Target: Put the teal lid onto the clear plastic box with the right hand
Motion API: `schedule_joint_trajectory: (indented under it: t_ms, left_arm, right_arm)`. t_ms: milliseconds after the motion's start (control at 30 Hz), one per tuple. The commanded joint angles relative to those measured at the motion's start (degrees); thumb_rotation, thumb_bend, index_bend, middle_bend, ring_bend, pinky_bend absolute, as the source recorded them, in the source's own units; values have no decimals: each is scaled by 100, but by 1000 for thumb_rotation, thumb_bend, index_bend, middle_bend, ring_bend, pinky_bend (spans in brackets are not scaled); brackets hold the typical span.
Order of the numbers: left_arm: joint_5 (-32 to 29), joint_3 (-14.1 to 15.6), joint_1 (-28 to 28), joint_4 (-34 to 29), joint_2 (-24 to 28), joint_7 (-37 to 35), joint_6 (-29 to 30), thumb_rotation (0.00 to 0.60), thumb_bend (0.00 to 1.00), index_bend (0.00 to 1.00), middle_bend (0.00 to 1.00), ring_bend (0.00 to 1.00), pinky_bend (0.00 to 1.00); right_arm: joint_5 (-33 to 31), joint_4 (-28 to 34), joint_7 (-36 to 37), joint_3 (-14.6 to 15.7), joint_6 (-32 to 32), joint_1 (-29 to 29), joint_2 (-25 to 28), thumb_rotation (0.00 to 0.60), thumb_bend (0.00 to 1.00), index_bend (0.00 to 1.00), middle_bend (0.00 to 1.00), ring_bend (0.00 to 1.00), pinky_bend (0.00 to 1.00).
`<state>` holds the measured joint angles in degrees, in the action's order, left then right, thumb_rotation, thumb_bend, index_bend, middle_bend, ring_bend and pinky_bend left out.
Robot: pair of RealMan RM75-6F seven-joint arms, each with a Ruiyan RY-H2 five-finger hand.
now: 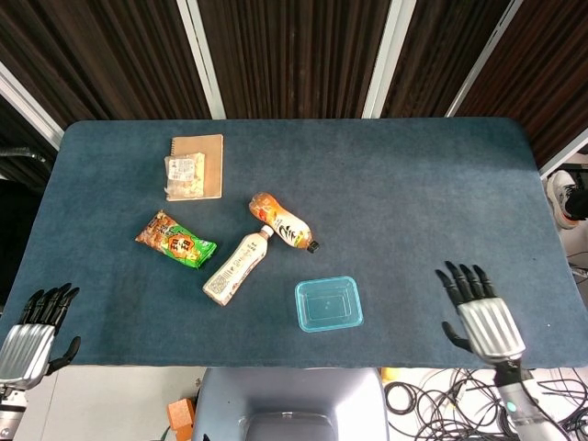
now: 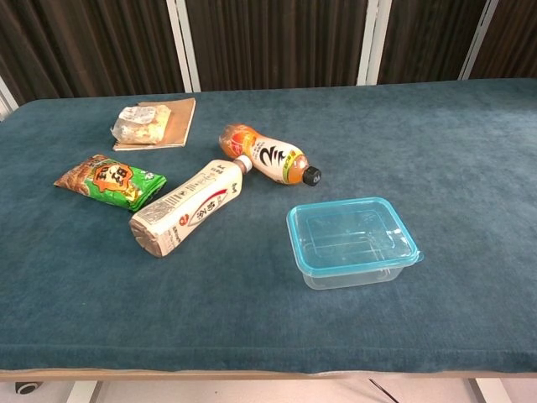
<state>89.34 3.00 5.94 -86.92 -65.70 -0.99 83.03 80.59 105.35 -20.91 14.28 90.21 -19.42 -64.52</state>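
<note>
The teal lid lies flat on top of the clear plastic box, near the table's front edge, a little right of centre. My right hand hovers over the front right part of the table, well to the right of the box, fingers spread and holding nothing. My left hand hangs at the front left corner, just off the table edge, fingers apart and empty. Neither hand shows in the chest view.
Left of the box lie a white bottle, an orange drink bottle, a green snack bag, and a brown notebook with a wrapped snack on it. The blue table cloth extends to the right.
</note>
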Motion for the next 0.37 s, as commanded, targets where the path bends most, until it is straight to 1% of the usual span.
schedule_joint_trajectory:
  t_ms: [33,100,133,200,367]
  left_arm:
    - [-43,-69,31,214,-234,-39,-49,600,393,0,35,38,33]
    - [-70,-109,45,268,-289,113,-51,600,393,0,35,38,33]
    - [-102,-143,35,280,-326,156,-20,600,393,0,35,39,33]
    - [-137,-160,18,270,-336,229,-5,600,393,0,35,38,33]
    - [-134,-168,7,231,-339,321,20,600,391,0,35,38,33]
  right_arm:
    - [63,-1025,853,-48,475,772,-141,600,265,0,0,0,0]
    - [24,-1242,1255,-174,394,829,-205,600,263,0,0,0,0]
    - [-45,-1359,1333,-238,274,837,-214,600,261,0,0,0,0]
    - [-20,-1460,1310,-309,180,829,-179,600,260,0,0,0,0]
    - [3,-1493,1400,-450,223,899,-199,600,260,0,0,0,0]
